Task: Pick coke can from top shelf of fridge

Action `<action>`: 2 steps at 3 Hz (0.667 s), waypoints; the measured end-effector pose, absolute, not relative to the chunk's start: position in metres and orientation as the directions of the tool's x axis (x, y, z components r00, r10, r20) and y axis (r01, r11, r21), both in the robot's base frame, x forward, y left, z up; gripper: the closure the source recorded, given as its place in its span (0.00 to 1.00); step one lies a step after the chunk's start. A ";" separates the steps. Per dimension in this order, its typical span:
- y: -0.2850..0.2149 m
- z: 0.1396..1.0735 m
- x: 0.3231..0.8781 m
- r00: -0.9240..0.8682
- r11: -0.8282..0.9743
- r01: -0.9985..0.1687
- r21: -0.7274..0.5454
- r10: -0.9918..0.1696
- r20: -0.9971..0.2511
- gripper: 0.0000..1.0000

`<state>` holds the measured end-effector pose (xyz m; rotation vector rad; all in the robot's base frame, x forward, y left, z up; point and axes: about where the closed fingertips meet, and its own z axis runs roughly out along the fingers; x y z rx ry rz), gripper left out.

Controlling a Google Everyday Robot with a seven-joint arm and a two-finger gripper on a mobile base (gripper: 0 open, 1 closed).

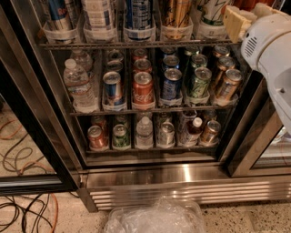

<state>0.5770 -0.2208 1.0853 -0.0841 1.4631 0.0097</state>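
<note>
A white arm (273,54) reaches in from the right, with its gripper (238,20) raised at the right end of the fridge's (182,175) top shelf (136,44). The gripper is partly spread. A red sliver of the coke can (248,3) shows just behind it.

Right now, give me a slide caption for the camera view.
Robot pincer at the upper right of the fridge, above and to the right of the red coke can.
</note>
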 end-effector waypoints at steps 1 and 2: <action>-0.228 1.077 0.575 0.110 0.998 -0.033 -0.049 -0.045 -0.993 0.43; -0.237 1.070 0.573 0.106 0.999 -0.007 -0.046 -0.045 -0.993 0.42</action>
